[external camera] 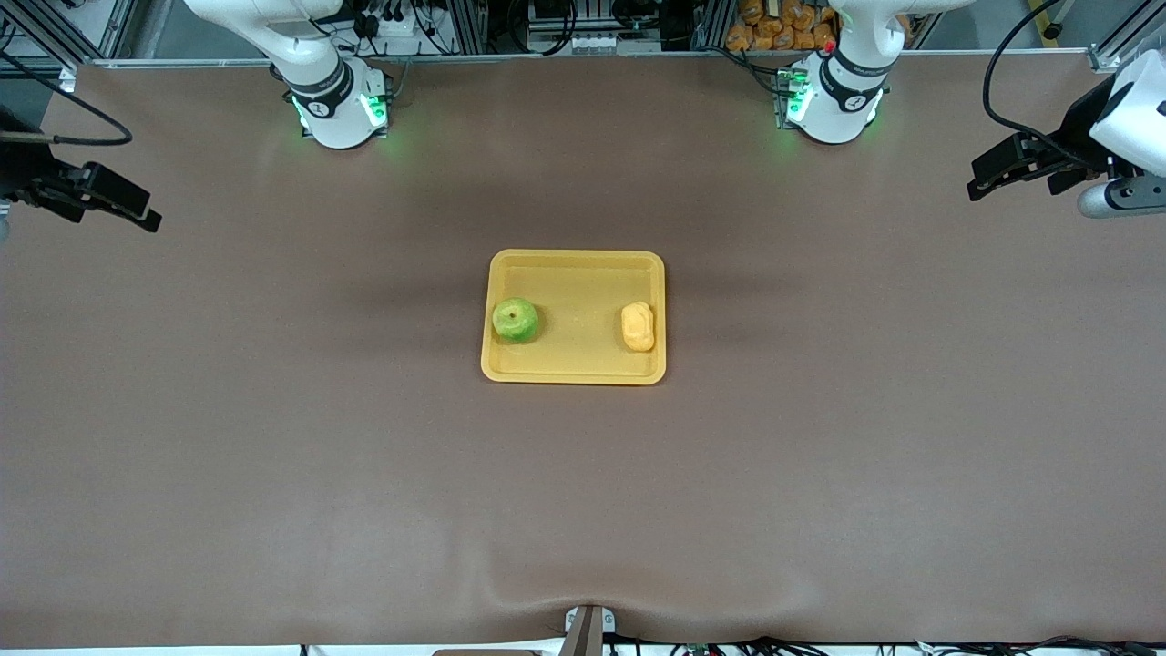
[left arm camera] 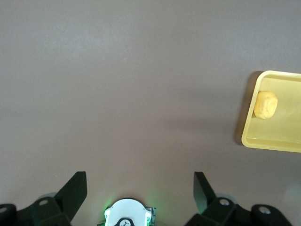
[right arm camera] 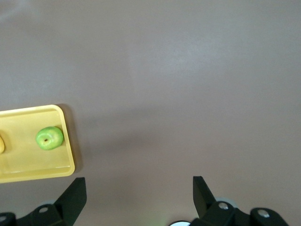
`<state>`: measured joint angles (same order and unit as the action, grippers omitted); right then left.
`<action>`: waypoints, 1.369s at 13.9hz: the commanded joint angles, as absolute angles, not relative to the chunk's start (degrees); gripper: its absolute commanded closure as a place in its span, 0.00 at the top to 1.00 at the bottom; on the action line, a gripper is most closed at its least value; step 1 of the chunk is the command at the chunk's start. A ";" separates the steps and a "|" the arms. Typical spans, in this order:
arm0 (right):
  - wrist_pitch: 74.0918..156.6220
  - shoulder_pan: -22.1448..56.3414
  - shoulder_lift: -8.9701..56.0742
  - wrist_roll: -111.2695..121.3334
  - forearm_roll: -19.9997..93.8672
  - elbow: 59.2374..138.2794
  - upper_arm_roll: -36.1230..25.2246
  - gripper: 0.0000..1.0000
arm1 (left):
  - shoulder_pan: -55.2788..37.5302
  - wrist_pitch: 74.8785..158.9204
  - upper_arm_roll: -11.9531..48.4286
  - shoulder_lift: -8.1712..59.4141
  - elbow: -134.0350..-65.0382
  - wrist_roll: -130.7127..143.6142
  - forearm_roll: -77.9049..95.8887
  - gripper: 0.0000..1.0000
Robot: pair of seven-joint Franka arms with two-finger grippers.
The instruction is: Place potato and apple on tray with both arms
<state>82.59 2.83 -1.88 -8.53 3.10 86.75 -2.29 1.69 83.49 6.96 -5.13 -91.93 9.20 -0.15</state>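
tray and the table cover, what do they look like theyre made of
Tray: probably molded plastic, smooth and slightly glossy, with rounded corners, a raised rim and one even yellow-orange color. Table cover: seemingly a matte brown soft sheet or mat, rippling slightly at the edge nearest the front camera.

One camera sits high up and looks down on the whole table, facing both robot bases. Each wrist camera looks straight down from high above one end of the table. Both wrist views catch an end of the tray, which the high camera shows whole in the middle
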 commanded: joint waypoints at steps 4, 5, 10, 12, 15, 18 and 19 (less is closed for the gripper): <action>83.41 -2.27 -4.40 3.14 1.67 89.39 -2.02 1.00 | 1.58 82.79 6.77 -6.33 -91.85 8.70 -0.09 1.00; 83.32 -2.55 -4.05 4.21 1.58 88.60 -2.02 1.00 | 1.58 82.79 6.68 -6.33 -91.58 8.61 -0.09 1.00; 83.15 -1.59 -3.96 3.95 -0.86 87.63 -0.97 1.00 | 1.67 82.71 6.59 -5.89 -89.74 6.59 0.00 1.00; 81.22 -0.53 -4.04 3.95 -1.23 87.63 -0.79 1.00 | 1.76 82.71 6.24 -5.71 -89.12 6.50 0.00 1.00; 81.30 0.00 -4.04 4.57 -1.23 87.63 -0.79 1.00 | 1.76 82.53 6.07 -5.71 -89.12 6.50 0.00 1.00; 81.56 0.17 -4.04 4.57 -1.32 87.63 -0.79 1.00 | 1.67 81.74 6.06 -5.71 -89.03 6.50 0.00 1.00; 81.65 0.18 -4.04 4.57 -1.32 87.63 -0.79 1.00 | 1.67 81.65 6.06 -5.71 -89.03 6.50 0.00 1.00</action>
